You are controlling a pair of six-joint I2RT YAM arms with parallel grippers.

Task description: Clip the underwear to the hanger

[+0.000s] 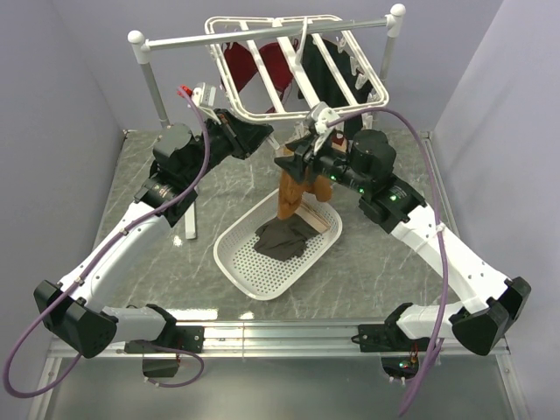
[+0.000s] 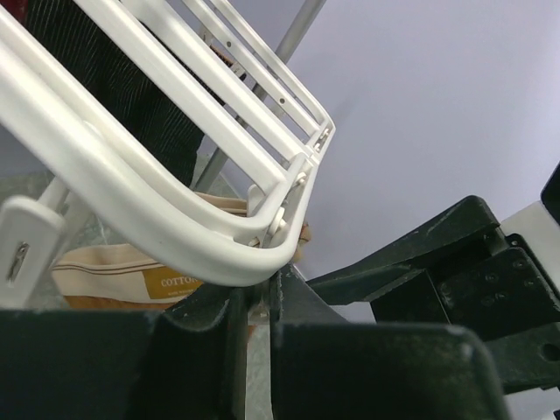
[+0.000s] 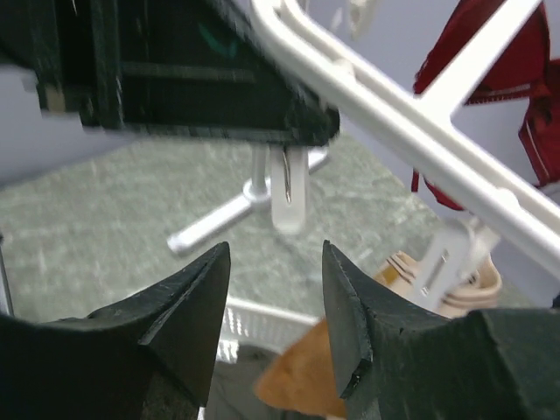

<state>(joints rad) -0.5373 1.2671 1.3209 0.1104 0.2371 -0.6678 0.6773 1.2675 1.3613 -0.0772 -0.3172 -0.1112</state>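
The white hanger (image 1: 289, 66) hangs from the rail, and its front corner (image 2: 262, 254) sits right over my left fingertips. My left gripper (image 1: 261, 134) (image 2: 256, 296) is almost shut, with a small white clip piece pinched in the narrow slot. That clip (image 3: 289, 188) dangles below its tip. The rust-brown underwear (image 1: 293, 197) hangs under the hanger's front edge. Its beige waistband (image 2: 175, 276) (image 3: 459, 284) is held by another clip (image 3: 437, 267). My right gripper (image 1: 293, 164) (image 3: 273, 254) is open and empty, just above the underwear's loose lower part (image 3: 302, 381).
A white basket (image 1: 241, 262) under the underwear holds a dark grey garment (image 1: 284, 236). A red garment (image 1: 254, 66) and a dark one (image 1: 331, 74) hang on the hanger. The grey rail (image 1: 262, 35) stands on posts with a white foot (image 3: 214, 223).
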